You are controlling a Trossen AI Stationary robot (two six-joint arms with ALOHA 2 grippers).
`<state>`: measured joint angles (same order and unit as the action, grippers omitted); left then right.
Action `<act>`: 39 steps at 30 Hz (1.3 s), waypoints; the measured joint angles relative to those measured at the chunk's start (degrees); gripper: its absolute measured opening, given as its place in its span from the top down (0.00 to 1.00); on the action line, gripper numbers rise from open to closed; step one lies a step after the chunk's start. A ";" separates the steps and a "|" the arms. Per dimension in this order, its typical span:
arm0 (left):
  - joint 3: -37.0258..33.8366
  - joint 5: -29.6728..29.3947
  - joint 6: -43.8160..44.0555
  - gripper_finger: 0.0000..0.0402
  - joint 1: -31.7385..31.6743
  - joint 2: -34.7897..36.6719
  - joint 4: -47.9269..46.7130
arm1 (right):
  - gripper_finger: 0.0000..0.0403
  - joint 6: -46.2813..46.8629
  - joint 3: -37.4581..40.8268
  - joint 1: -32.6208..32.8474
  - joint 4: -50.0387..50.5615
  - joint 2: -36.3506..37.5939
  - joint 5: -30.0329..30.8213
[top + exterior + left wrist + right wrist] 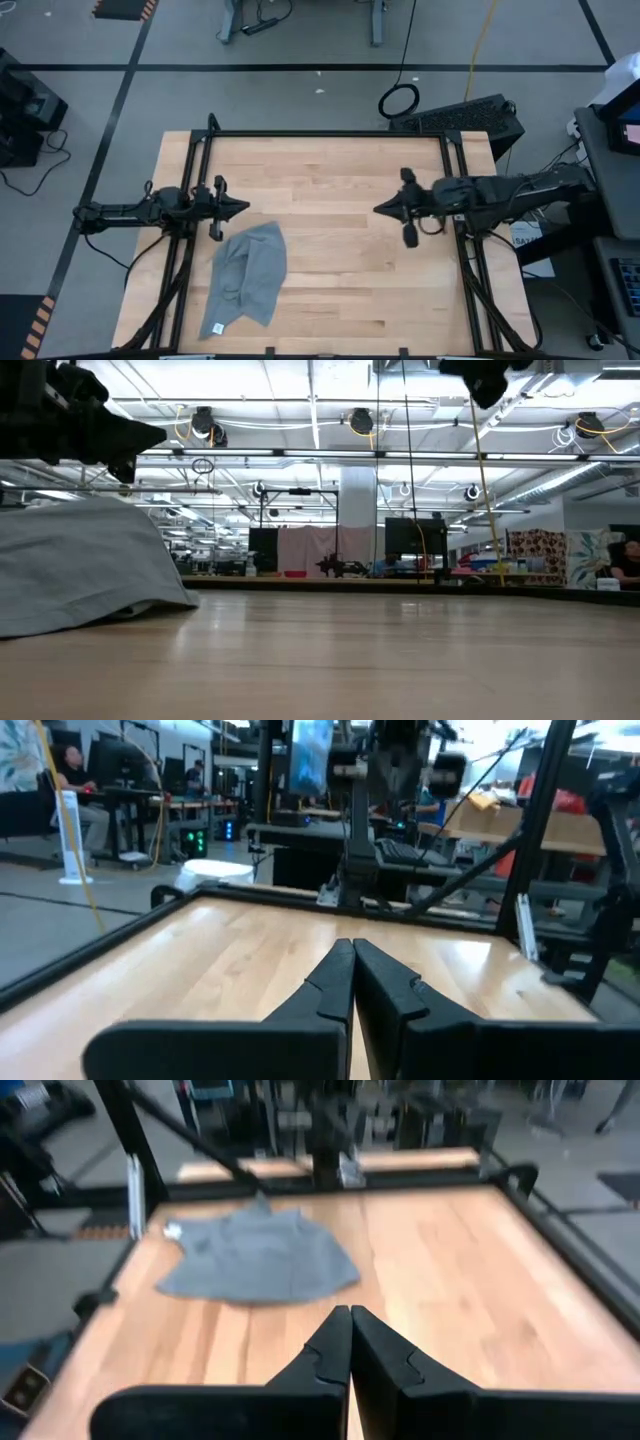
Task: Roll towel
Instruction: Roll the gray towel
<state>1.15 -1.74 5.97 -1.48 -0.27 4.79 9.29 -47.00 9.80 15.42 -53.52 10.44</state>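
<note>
Left tool [240, 208], right tool [381, 209]: both closed, empty, raised above tabletop [340, 290].
Towel [250, 275] lies crumpled, unrolled, at the tabletop's near left. Rolling seemingly not begun; next calls for flattening.

I see the towel [247, 278] lying on the table [340, 200] near its front left corner, its tag [217, 327] toward the front edge. My left gripper [243, 208] hangs just behind it by the left edge; my right gripper [378, 209] hangs well apart toward the right edge.
</note>
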 joint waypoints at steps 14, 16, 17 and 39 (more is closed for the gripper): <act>22.69 1.45 1.03 0.96 0.08 -11.49 -12.68 | 1.00 0.58 0.00 -0.02 -6.00 -19.79 0.00; 27.61 1.57 0.89 0.96 0.28 -15.62 -14.89 | 1.00 0.58 0.00 0.00 -9.08 -23.12 0.01; 29.72 1.60 0.56 0.96 0.58 -17.82 -16.04 | 1.00 0.58 0.00 0.00 -11.11 -24.88 0.00; 43.31 -0.32 11.59 0.96 20.58 -57.48 -32.78 | 1.00 2.83 -9.47 0.44 -30.60 -55.52 -3.20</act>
<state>44.47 -2.06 17.56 19.10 -57.76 -27.99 12.12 -56.47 10.24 -15.18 -109.03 7.23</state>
